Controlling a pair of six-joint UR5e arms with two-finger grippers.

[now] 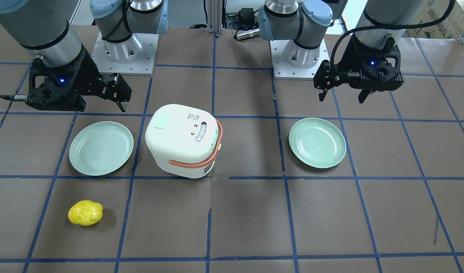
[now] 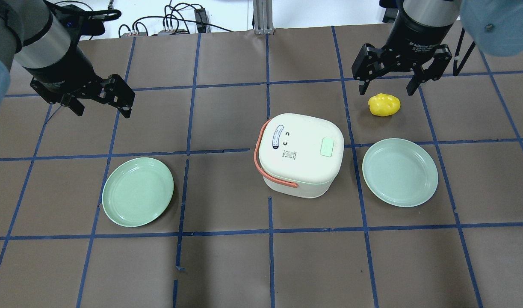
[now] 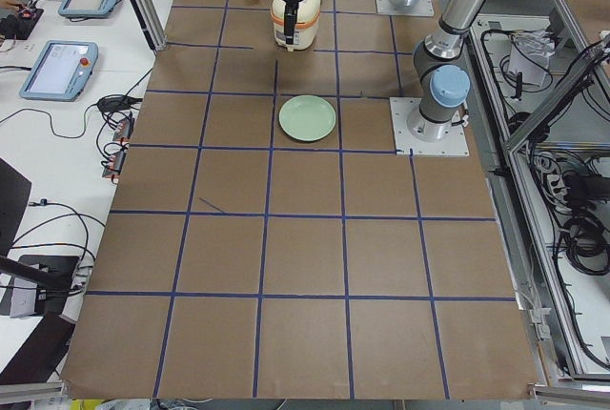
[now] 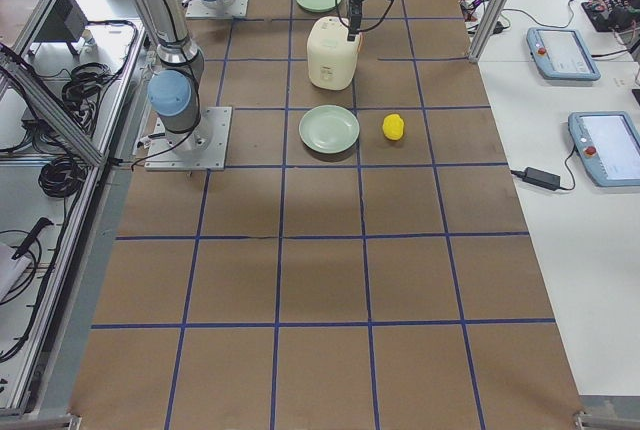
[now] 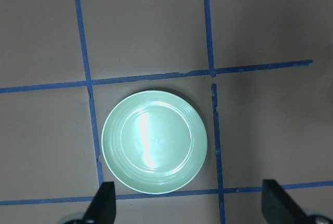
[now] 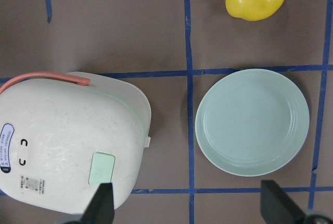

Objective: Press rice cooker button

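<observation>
The white rice cooker (image 2: 302, 154) with a salmon-orange handle stands mid-table, lid shut. It also shows in the front view (image 1: 182, 140) and the right wrist view (image 6: 67, 146). Its pale mint-green button (image 2: 328, 147) sits at the lid's right edge, also seen in the front view (image 1: 161, 122) and the right wrist view (image 6: 101, 168). My right gripper (image 2: 387, 85) is open and empty, high above the table, beyond and to the right of the cooker. My left gripper (image 2: 102, 109) is open and empty, far to the cooker's left.
A mint-green plate (image 2: 400, 172) lies just right of the cooker. Another plate (image 2: 138, 191) lies to its left, below my left gripper in the left wrist view (image 5: 154, 140). A yellow lumpy object (image 2: 384, 105) lies under my right gripper.
</observation>
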